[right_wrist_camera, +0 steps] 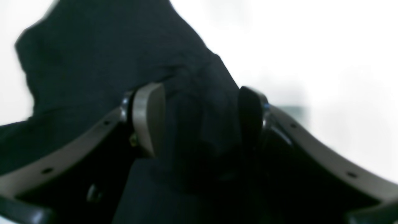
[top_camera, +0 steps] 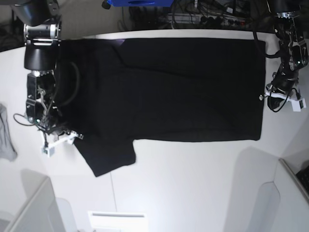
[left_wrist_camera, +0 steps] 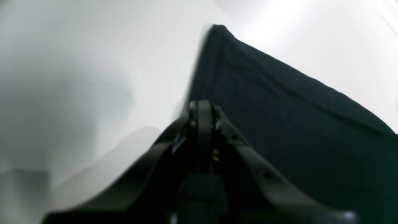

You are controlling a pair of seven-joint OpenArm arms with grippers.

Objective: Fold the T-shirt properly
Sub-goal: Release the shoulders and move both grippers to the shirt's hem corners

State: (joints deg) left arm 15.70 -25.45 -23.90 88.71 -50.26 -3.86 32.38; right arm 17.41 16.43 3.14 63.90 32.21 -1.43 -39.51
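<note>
1. across the white table [top_camera: 183,183] lies the t-shirt [top_camera: 183,92], spread flat with its plain black side up; one short sleeve [top_camera: 108,157] sticks out toward the near edge on the base view's left.
2. no print shows anywhere on the cloth, and its far left corner is lost under the arm there.
3. at the shirt's sleeve end the right gripper [right_wrist_camera: 199,118] has yet to close on the black fabric seen between its parted jaws; the pale pad [right_wrist_camera: 149,115] shows on one side, while the dark one merges with the cloth, so the wrist view is blurred and hard to read.
4. at the opposite edge the left gripper [left_wrist_camera: 203,116] has its jaws drawn together; in its soft-focus wrist view the tips sit right at the shirt's border, yet whether any cloth is pinched between them cannot be told.
5. a small grey cloth [top_camera: 6,135] is cut off by the base view's left edge, well apart from the shirt.
</note>
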